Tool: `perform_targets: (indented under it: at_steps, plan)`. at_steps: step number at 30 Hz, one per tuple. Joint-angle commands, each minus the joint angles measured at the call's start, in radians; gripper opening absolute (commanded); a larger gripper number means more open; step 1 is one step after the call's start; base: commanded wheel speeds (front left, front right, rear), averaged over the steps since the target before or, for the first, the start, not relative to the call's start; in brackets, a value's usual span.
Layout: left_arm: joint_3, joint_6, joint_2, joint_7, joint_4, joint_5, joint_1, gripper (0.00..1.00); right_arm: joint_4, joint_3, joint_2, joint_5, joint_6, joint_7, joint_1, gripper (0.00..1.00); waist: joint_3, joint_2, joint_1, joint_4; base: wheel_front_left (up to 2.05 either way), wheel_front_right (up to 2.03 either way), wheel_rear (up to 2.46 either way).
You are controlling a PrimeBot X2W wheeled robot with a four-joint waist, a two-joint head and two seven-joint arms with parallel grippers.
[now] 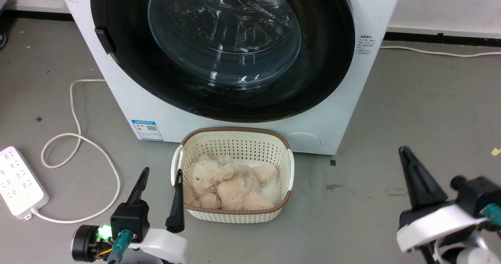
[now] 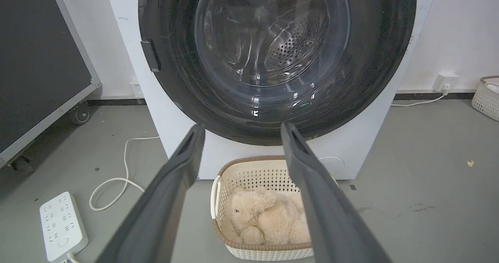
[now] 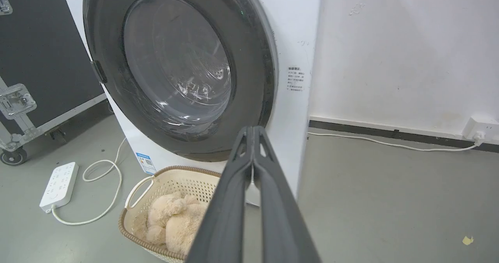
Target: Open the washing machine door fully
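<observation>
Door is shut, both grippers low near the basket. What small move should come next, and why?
Likely lift the open left gripper toward the small black tab on the left edge of the round glossy black washing machine door. The door sits shut in the white washing machine, neither gripper touches it, and the tab looks like its handle.

Glossy washing machine door (glass centre), seemingly plastic basket, plush toy
</observation>
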Motion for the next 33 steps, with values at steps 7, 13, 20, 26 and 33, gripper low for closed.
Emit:
perform_targets:
  at_steps: [7, 13, 20, 26, 33]
  plan:
    - [-0.016, 0.010, 0.001, -0.023, -0.011, -0.002, -0.023, 1.00, 0.010, -0.026, -0.033, 0.115, -0.001, 0.051, -0.102, 0.00, 0.015, 0.0000, -0.0001, 0.009, 0.00, 0.00, 0.00]
    - [-0.024, 0.016, 0.001, -0.035, -0.022, -0.002, -0.033, 1.00, 0.030, -0.055, -0.037, 0.202, -0.001, 0.099, -0.199, 0.00, 0.047, 0.0000, -0.0001, 0.021, 0.00, 0.00, 0.00]
    - [-0.031, 0.021, 0.004, -0.050, -0.038, 0.000, -0.056, 1.00, 0.095, -0.100, -0.010, 0.312, -0.001, 0.176, -0.347, 0.00, 0.105, 0.0000, -0.0001, 0.032, 0.00, 0.00, 0.00]
    - [-0.037, 0.025, 0.005, -0.060, -0.047, 0.001, -0.078, 1.00, 0.162, -0.140, -0.003, 0.368, -0.001, 0.227, -0.466, 0.00, 0.148, 0.0000, -0.0001, 0.046, 0.00, 0.00, 0.00]
    - [-0.052, 0.032, 0.005, -0.075, -0.060, 0.000, -0.104, 1.00, 0.285, -0.220, 0.002, 0.466, -0.001, 0.321, -0.632, 0.00, 0.200, 0.0000, -0.0001, 0.073, 0.00, 0.00, 0.00]
